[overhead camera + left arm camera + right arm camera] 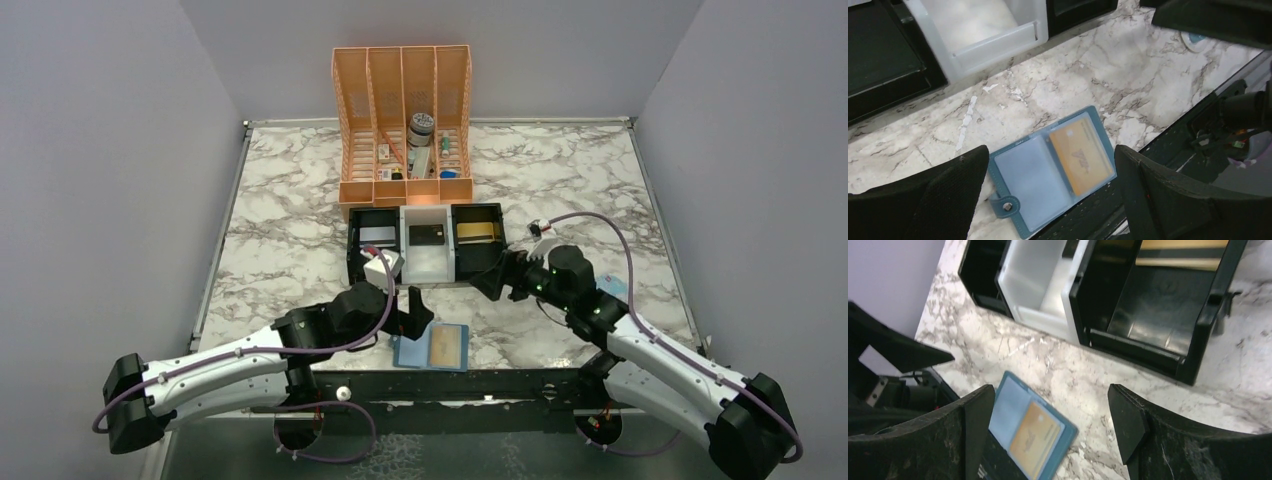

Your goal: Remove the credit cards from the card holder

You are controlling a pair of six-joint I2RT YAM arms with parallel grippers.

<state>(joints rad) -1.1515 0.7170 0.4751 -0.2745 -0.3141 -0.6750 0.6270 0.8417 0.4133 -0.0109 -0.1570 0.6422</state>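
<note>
The blue card holder (410, 352) lies open at the table's front edge, its near side over the black rail. One gold credit card (449, 345) shows in its right pocket; the left pocket (1030, 180) looks empty. My left gripper (415, 305) hovers just behind and above the card holder (998, 165), open, with the gold card (1080, 155) below the gap between its fingers. My right gripper (490, 278) hangs open to the right, near the tray's front. It looks down on the holder (1008, 412) and the gold card (1034, 437). Nothing is between its fingers.
A black-and-white three-compartment tray (452, 275) stands behind the holder. It holds a silver card (377, 237), a dark card (427, 235) and gold-tan cards (478, 232). An orange organizer (403, 120) stands at the back. A pale blue packet (615, 287) lies at the right.
</note>
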